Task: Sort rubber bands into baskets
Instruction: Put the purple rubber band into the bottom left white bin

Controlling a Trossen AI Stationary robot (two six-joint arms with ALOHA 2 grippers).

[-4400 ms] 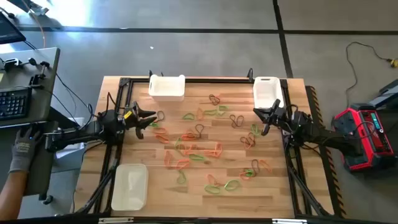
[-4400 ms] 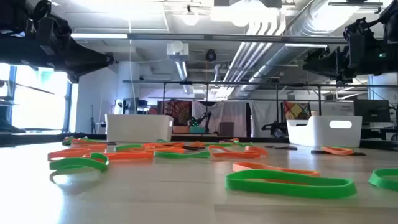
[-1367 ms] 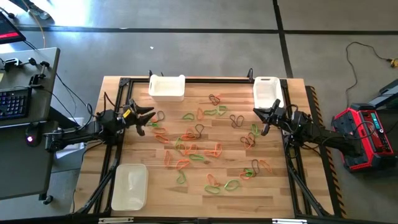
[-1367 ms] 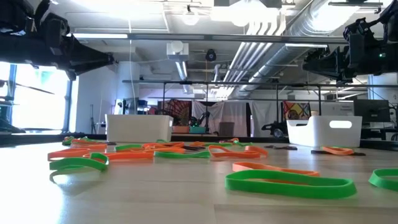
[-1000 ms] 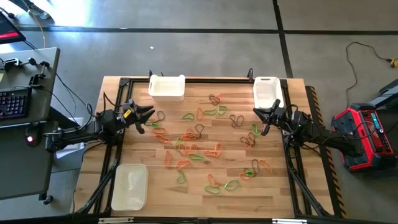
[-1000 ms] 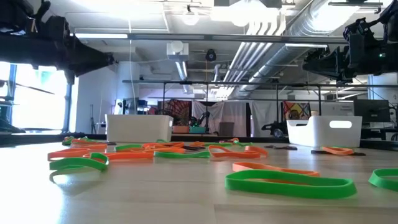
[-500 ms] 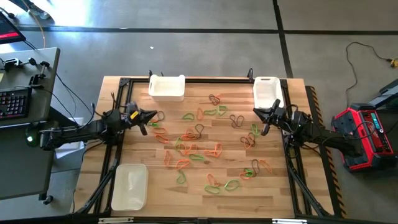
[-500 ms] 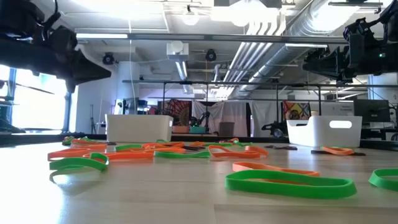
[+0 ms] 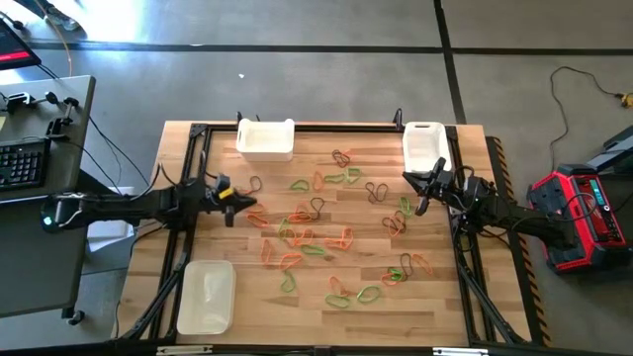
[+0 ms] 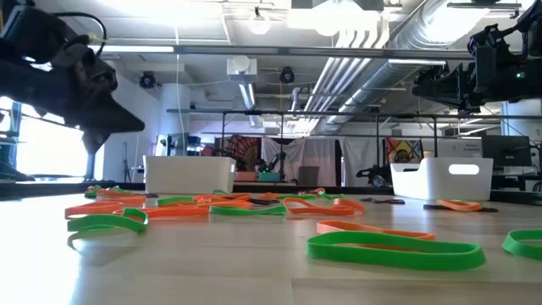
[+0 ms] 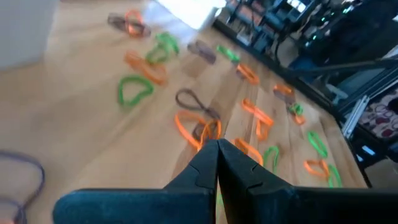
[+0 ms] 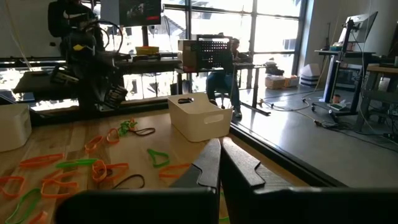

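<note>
Fingers of the left pincer [image 11: 217,163] have come together since a second ago, when they stood partly apart, and in its wrist view the two dark tips meet with nothing visible between them. So the closing caught no band; it reads as a reset before the reach, not a pick. Over the same second the left arm has dipped toward the bench, and the left pincer [image 9: 233,202] now hangs low over the nearest stragglers, pointed down at an orange band [image 11: 198,131] just ahead of its tips. To take one it will have to part its fingers again.

Beyond it, the rubber bands [image 9: 315,234] lie scattered in green, orange and dark loops across the middle of the bench [image 9: 316,302], none yet sorted. The baskets stand well out from the pincer: one white tub [image 9: 265,138] past it toward the far edge, another [image 9: 206,295] behind it at the near left corner, a third [image 9: 423,145] across the spread.

Beside that third tub the right pincer [image 9: 423,192] waits, fingers together and empty, unmoved.
</note>
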